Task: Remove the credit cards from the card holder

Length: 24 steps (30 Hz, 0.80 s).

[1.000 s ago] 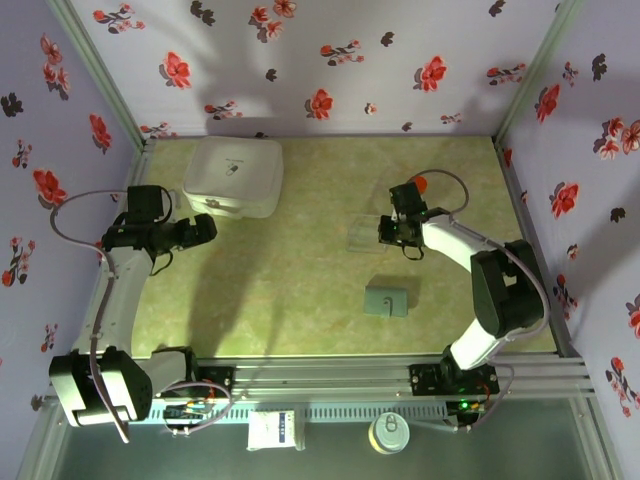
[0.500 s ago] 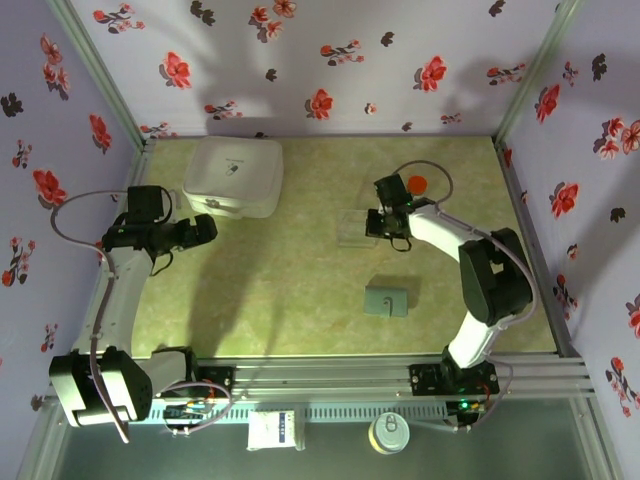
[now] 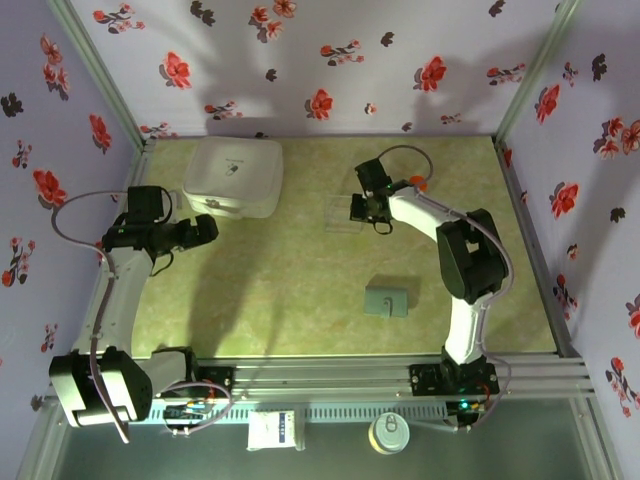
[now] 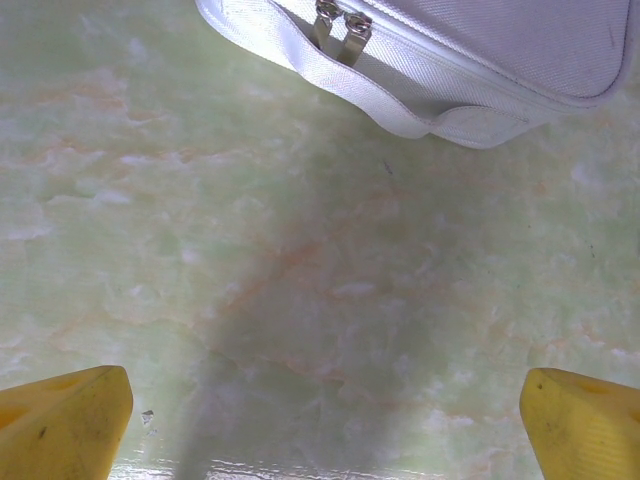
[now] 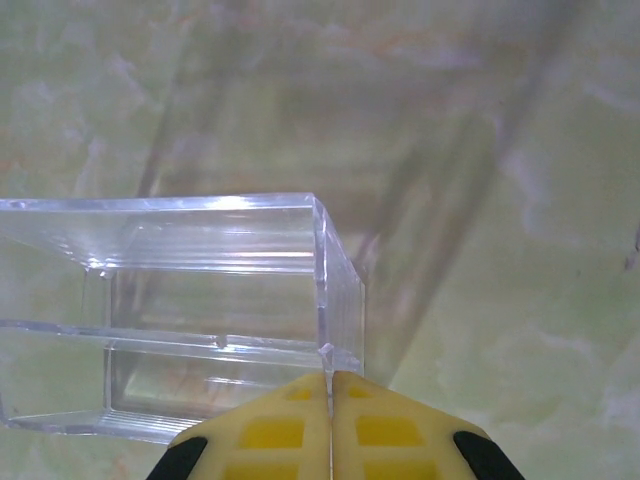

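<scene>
Right wrist: right gripper (image 5: pixel 328 390) pinches the clear box (image 5: pixel 200 290) wall; left wrist: left gripper (image 4: pixel 325 425) gapes apart. Card holder (image 3: pixel 386 300), at five o'clock, sits untouched; next, release and reach it.

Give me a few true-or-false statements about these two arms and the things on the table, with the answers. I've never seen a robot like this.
1. The left gripper is open over bare table, near the white box. True.
2. The right gripper holds the card holder. False: it is shut on a wall of the clear plastic box.
3. The white box has metal zipper pulls. True.
4. The card holder lies inside the clear plastic box. False: it lies on the table, apart from that box and closer to the arm bases.
</scene>
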Tool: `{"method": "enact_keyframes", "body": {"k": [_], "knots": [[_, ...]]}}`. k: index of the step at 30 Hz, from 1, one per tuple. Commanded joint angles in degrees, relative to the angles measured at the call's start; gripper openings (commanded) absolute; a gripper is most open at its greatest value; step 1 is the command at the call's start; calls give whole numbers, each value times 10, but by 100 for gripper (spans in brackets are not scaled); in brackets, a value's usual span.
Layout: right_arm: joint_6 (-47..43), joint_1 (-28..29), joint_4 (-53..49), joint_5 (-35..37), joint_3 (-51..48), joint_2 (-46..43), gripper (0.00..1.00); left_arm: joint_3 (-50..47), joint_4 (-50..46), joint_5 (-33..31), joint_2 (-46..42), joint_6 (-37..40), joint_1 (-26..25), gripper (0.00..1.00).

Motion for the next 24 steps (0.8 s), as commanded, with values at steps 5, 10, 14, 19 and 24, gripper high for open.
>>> {"method": "enact_keyframes", "body": {"k": [5, 10, 14, 19, 24], "knots": [[1, 2, -18, -11, 35, 28, 8, -7, -7, 14, -7, 6, 4, 100], [-7, 3, -23, -23, 41, 30, 9, -7, -7, 15, -6, 6, 4, 100], [-14, 7, -27, -29, 42, 29, 9, -7, -6, 16, -5, 6, 4, 100], [-28, 12, -42, -16, 48, 27, 9, -7, -7, 16, -5, 6, 4, 100], [-31, 13, -50, 2, 53, 28, 10, -8, -7, 16, -5, 6, 4, 100]]}}
